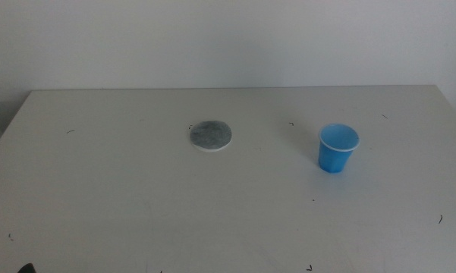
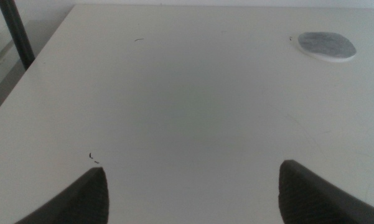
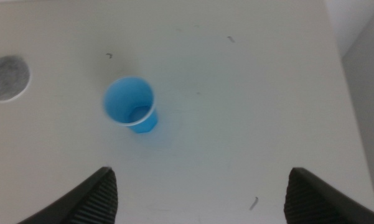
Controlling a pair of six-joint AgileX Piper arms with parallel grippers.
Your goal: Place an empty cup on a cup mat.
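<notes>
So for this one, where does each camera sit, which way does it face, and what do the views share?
Middle view: above the table's near edge, facing forward and down at the mat and cup; a bit of each gripper shows at the edges.
Left wrist view: on the left arm, low over the table, facing the mat; its open fingers show.
Right wrist view: on the right arm, looking down on the cup; its open fingers show.
All three share the mat; the middle and right wrist views share the cup.

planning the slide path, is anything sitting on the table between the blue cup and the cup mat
Nothing visible does. In the middle view the cup stands upright to the right of the cup mat, with only bare table and a few small dark specks between them. Both tools are open and away from it, the right tool higher up and off to the right of the cup.
</notes>
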